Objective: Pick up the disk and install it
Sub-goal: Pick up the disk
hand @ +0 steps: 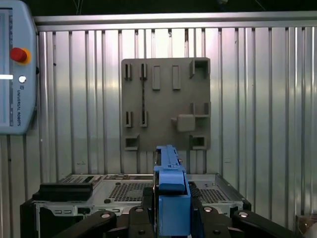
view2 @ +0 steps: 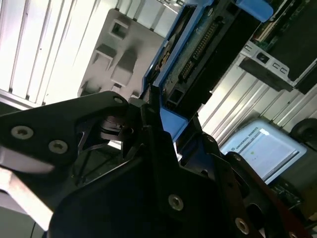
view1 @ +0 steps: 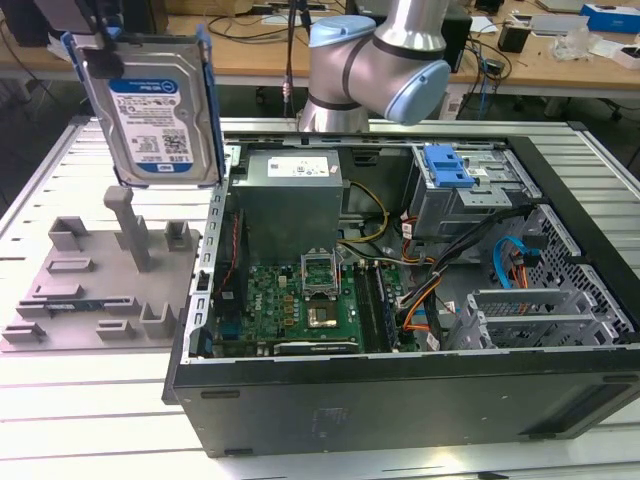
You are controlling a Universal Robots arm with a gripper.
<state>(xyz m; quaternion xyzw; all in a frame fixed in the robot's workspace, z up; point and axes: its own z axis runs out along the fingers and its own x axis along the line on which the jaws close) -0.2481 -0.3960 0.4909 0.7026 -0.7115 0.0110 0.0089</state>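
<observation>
Gripper (hand: pixel 171 214) half open on disk (view1: pixel 160 110) by blue frame edge, held upright in air over grey fixture plate (view1: pixel 95 300) beside open PC case (view1: pixel 400 385), prob high enough to clear plate's posts.

1. I work over a ribbed silver metal table (view1: pixel 90 430); its slats run from the exterior view's left to its right.
2. Behind the table stand cluttered wooden desks (view1: pixel 250 55).
3. In the second wrist view, bright light glares off the table slats (view2: pixel 29 44).
</observation>
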